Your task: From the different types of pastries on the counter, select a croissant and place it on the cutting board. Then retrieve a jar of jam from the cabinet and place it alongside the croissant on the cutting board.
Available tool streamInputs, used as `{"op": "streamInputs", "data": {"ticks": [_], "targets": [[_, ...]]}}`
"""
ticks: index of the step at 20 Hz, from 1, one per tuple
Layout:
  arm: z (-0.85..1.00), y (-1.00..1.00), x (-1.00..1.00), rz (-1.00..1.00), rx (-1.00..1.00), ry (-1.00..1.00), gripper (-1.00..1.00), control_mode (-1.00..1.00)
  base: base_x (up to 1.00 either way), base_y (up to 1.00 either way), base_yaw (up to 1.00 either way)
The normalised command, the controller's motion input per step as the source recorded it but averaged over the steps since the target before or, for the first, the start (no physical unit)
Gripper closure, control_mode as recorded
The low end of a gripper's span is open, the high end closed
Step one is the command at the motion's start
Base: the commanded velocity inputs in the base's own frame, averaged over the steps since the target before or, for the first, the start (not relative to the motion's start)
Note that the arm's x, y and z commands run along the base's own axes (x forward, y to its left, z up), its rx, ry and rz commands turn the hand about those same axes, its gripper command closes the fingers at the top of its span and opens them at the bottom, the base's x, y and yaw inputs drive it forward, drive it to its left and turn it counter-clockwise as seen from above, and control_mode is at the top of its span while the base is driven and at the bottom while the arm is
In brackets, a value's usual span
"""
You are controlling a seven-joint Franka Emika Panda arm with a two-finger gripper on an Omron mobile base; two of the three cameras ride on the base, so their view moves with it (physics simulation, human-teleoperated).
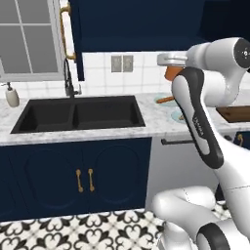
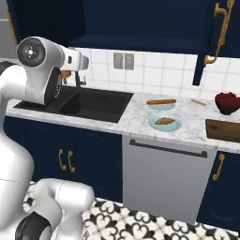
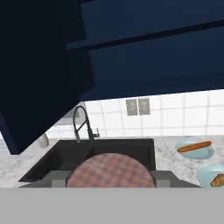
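My gripper is shut on the jar of jam, whose round plaid lid sits between the grey fingers. The orange jar hangs under my hand above the sink. The croissant lies on a pale blue plate, with the bread stick on a second plate behind it. Both pastries, croissant and stick, appear at the right of the hand view. The cutting board lies further right, bare. The navy cabinet stands open overhead, its door swung out.
A black double sink with a dark faucet is set in the counter at the left. A soap bottle stands by the window. A dark bowl of red berries sits behind the board. The open door's brass handle juts out.
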Motion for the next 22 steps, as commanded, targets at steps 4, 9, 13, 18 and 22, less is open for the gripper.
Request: {"op": "streamInputs", "data": {"ticks": [4,9,13,18,22], "targets": [[0.0,0.0,0.0,0.0,0.0,0.0,1.0,1.0,-0.88,-0.32,-0.03],[0.0,0.0,0.0,0.0,0.0,0.0,1.0,1.0,-0.53,-0.53,-0.02],[0.0,0.0,0.0,0.0,0.0,0.0,1.0,1.0,-0.2,-0.79,0.0],[0.0,0.0,0.0,0.0,0.0,0.0,1.0,1.0,-0.68,-0.74,0.0],[0.0,0.0,0.0,0.0,0.0,0.0,1.0,1.0,-0.44,-0.54,-0.21]]}}
